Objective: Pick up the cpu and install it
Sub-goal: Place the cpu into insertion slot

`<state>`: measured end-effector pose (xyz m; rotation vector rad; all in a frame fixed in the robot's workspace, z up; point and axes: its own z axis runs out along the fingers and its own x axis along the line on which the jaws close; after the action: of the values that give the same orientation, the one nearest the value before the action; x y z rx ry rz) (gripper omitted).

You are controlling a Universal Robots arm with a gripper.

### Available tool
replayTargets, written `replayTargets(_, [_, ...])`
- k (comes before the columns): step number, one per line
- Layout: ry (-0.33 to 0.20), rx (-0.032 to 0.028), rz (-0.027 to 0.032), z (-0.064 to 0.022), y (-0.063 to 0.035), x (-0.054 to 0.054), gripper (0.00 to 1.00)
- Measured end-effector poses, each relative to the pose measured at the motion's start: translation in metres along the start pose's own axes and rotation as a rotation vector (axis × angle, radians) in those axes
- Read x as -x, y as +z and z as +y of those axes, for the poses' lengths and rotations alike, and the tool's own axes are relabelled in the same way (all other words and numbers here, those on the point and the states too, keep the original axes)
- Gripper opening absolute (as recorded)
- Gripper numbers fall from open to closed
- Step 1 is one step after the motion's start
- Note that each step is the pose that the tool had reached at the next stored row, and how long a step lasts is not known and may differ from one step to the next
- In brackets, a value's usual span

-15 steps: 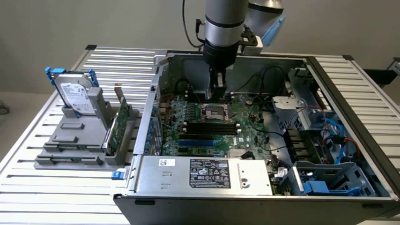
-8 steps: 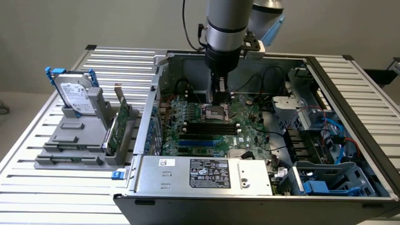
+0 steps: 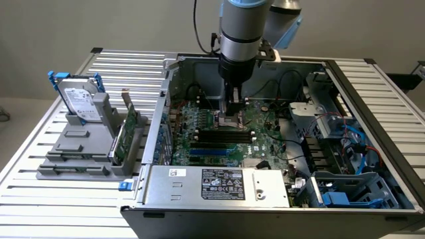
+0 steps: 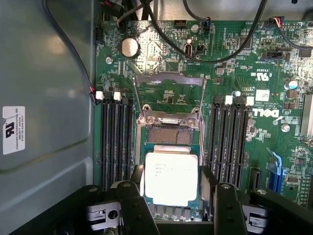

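- On the slatted tabletop (image 3: 40, 194) stands an open computer case (image 3: 265, 220), and the arm reaches straight down into it.
- Flat in the floor of the case lies the green motherboard (image 3: 265, 144). The gripper (image 3: 234, 113) hangs close above its middle, between the banks of memory slots (image 4: 115, 142).
- The socket (image 4: 168, 134) lies open, with its hinged load frame (image 4: 169, 119) swung up and back. A strip of bare contact field shows beyond the chip.
- The cpu (image 4: 171, 177) sits level between the gripper's dark fingers (image 4: 208, 181), silver face up with a thin green rim around it. One finger lies against each of two opposite edges, so I judge it clamped rather than loose. It is over the near part of the socket, and I cannot tell whether it touches yet.
- To do this step well, I judge the chip must stay flat and square to the socket walls, with its corners matched before any descent. It should go straight down without sliding sideways, since the contacts would bend under a dragged edge. The grip should also stay clear of the raised frame.
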<state>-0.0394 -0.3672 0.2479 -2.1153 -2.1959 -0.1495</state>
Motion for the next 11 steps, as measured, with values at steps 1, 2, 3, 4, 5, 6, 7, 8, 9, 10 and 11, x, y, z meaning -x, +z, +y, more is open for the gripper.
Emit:
replayTargets(1, [0.001, -0.0001, 0.0001, 0.0002, 0.0018, 0.0, 0.54])
replayTargets(2, [0.002, -0.0003, 0.0, 0.0003, 0.0035, 0.0, 0.54])
replayTargets(3, [0.003, -0.0005, 0.0, 0.0005, 0.0054, 0.001, 0.54])
replayTargets(4, [0.004, -0.0008, 0.0, 0.0006, 0.0072, 0.001, 0.54])
replayTargets(5, [0.005, -0.0015, 0.0, 0.0008, 0.0086, 0.001, 0.54])
replayTargets(6, [0.007, -0.0024, 0.0001, 0.0009, 0.01, 0.001, 0.54])
replayTargets(7, [0.009, -0.0035, 0.0001, 0.001, 0.0114, 0.002, 0.54])
replayTargets(8, [0.012, -0.0048, 0.0, 0.001, 0.0126, 0.002, 0.54])
replayTargets(9, [0.015, -0.006, 0.0001, 0.0011, 0.0139, 0.002, 0.54])
replayTargets(10, [0.017, -0.0069, 0.0002, 0.0011, 0.0152, 0.002, 0.54])
replayTargets(11, [0.02, -0.0078, 0.0001, 0.0013, 0.0167, 0.002, 0.54])
